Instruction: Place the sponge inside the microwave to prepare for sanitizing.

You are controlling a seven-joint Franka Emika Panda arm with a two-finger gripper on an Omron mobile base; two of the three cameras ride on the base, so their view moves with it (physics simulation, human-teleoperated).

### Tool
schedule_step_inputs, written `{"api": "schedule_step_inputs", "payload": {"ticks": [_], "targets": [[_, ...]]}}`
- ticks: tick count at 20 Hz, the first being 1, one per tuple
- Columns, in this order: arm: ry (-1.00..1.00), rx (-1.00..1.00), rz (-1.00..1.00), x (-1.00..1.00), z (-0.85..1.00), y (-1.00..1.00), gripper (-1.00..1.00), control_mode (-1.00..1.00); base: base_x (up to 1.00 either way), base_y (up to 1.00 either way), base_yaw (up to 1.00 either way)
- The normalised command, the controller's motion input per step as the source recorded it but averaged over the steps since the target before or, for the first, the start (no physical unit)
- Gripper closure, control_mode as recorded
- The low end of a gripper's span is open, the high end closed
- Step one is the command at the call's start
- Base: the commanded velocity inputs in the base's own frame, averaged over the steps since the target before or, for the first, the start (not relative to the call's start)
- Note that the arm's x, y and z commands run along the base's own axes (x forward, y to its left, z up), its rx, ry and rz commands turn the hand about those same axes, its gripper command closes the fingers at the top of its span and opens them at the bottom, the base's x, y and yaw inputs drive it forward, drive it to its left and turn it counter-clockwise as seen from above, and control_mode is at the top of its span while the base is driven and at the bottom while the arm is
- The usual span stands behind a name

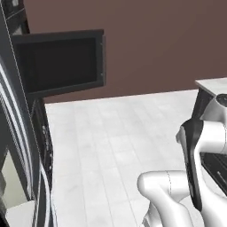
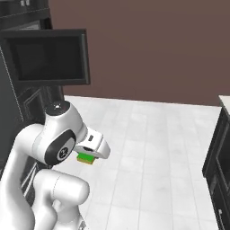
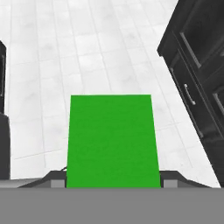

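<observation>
Currently, findings as follows.
End effector [image 3: 112, 183]: pinching the sponge [image 3: 112, 140], one dark fingertip showing at each side of the block in the hand view.
Sponge: sitting green face toward the hand camera; in the right base view it is showing green over yellow under the white hand, hanging above the floor [image 2: 152, 134].
Microwave [image 2: 47, 56]: standing upper left in both base views, its dark glass door swinging open toward the room, well apart from the sponge.
Cabinets [image 3: 197, 74]: running dark along the right of the hand view.
</observation>
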Motion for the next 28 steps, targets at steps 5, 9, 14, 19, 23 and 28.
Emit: {"api": "schedule_step_inputs", "payload": {"ticks": [5, 9, 14, 19, 23, 28], "targets": [[0.00, 0.00, 0.00, 0.00, 0.00, 0.00, 1.00, 1.00, 0.82, -0.57, -0.01], [0.00, 0.00, 0.00, 0.00, 0.00, 0.00, 1.00, 1.00, 0.77, -0.67, 0.04], [0.00, 0.00, 0.00, 0.00, 0.00, 0.00, 1.00, 1.00, 0.83, -0.49, 0.09], [0.00, 0.00, 0.00, 0.00, 0.00, 0.00, 1.00, 1.00, 0.80, -0.41, 0.17], [0.00, 0.00, 0.00, 0.00, 0.00, 0.00, 1.00, 1.00, 0.69, -0.34, 0.24], [0.00, 0.00, 0.00, 0.00, 0.00, 0.00, 1.00, 1.00, 0.68, -0.35, 0.24]]}}
